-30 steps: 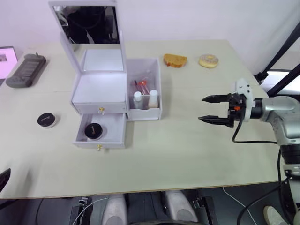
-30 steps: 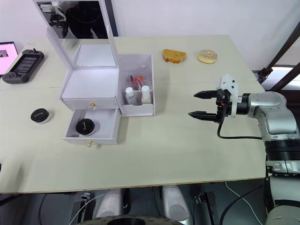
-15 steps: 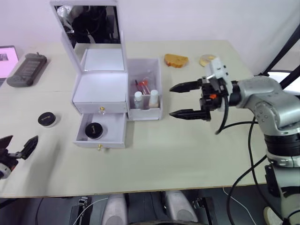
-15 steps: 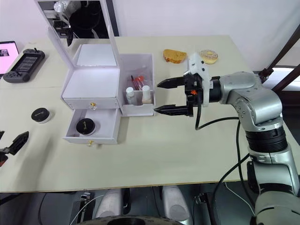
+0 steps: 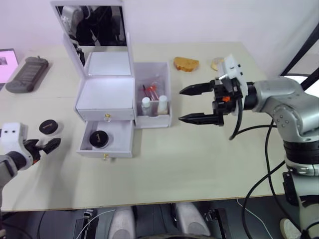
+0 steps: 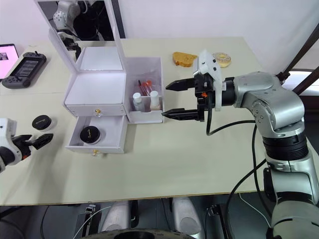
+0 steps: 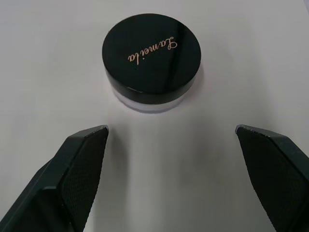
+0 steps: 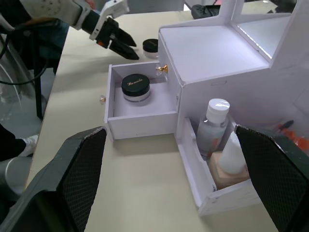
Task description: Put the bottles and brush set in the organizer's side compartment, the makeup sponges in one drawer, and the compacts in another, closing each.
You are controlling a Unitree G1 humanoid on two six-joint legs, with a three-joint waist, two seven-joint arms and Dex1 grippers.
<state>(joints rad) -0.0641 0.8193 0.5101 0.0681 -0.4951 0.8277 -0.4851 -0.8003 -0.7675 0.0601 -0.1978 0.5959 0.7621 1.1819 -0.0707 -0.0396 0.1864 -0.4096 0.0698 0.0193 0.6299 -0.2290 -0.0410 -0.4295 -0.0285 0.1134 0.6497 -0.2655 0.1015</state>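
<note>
Compacts are split: one (image 5: 100, 139) lies in the organizer's (image 5: 107, 94) pulled-out lower drawer (image 5: 107, 141), the other (image 7: 151, 62) sits on the worktop (image 5: 199, 154) just ahead of the left gripper (image 5: 44, 147), spread wide and empty, lined up to straddle it. Right gripper (image 5: 192, 104), open and holding nothing, hovers beside the side compartment (image 5: 154, 94), where the bottles (image 5: 153, 105) already stand.

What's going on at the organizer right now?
The left gripper is open and lined up on the black-lidded compact lying on the table, not yet gripping it. A second compact already sits in the open lower drawer. The bottles stand in the side compartment. The right gripper hovers open beside it, empty.
</note>
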